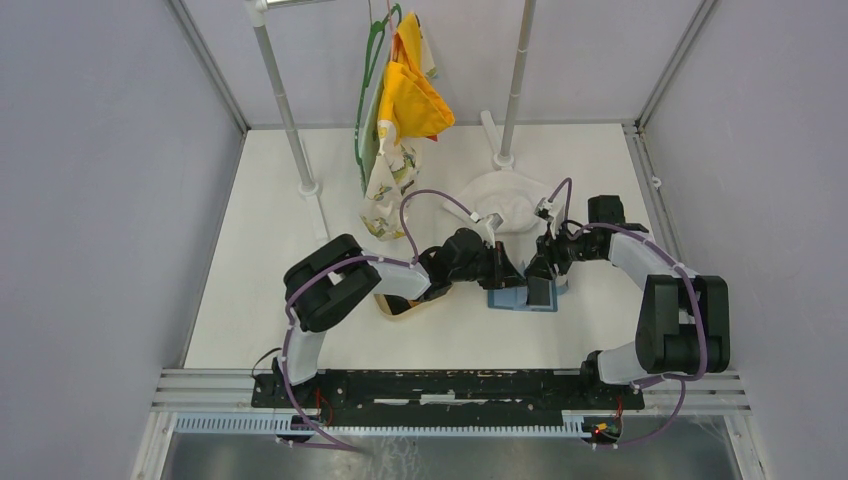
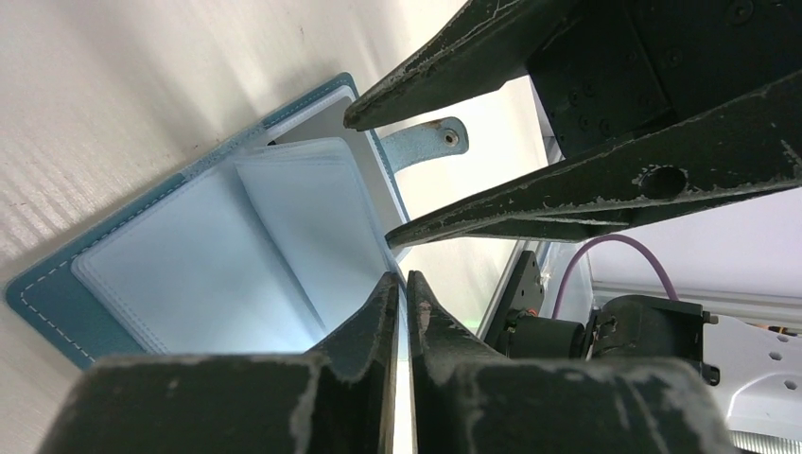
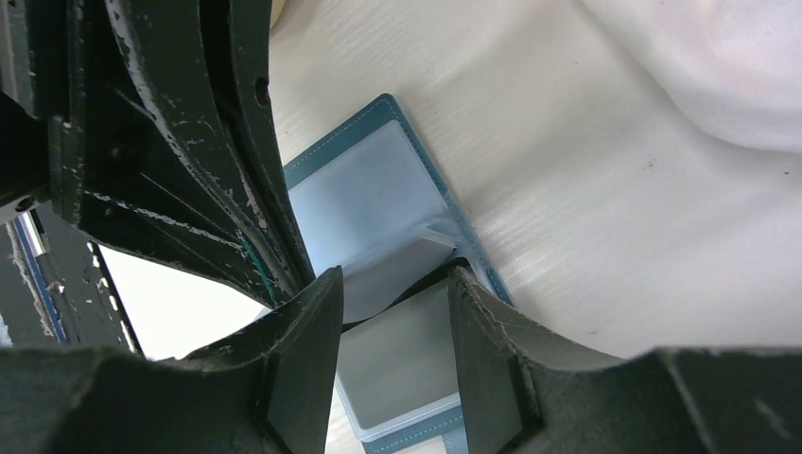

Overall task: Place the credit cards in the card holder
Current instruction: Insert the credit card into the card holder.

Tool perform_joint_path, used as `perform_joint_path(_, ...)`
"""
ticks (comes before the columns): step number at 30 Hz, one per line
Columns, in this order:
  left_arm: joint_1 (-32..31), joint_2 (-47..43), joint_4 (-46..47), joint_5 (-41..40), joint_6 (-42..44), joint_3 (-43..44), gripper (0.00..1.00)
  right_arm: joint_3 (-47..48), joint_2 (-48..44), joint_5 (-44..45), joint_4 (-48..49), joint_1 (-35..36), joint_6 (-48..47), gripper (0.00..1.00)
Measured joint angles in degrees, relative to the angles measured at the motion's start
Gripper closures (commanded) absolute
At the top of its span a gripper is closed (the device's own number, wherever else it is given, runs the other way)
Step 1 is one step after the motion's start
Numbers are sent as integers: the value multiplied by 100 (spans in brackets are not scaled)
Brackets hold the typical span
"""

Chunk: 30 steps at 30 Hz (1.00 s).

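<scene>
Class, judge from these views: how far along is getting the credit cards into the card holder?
Done: the card holder lies unsnapped and open. In hand: the left gripper, fingers closed, sits at the edge of a clear sleeve; the right gripper, fingers apart, hovers over a dark card at the pockets, seating unclear. Left: the second card, which I cannot pick out.

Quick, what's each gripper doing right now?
Left gripper: closed, apparently pinching a card holder sleeve.
Right gripper: jaws open over the card holder.
</scene>
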Motion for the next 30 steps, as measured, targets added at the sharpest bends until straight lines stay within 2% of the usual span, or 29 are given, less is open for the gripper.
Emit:
perform_joint_path(11,11,83,127,39,-15,-2,86,-52,0,-219,74,0,166,47)
perform_joint_path(20,11,83,129,39,-15,-2,79,-52,0,146,120,0,236,48)
perform_joint_path(30,17,85,127,39,-15,-46,78,-57,0,321,151,0,317,49)
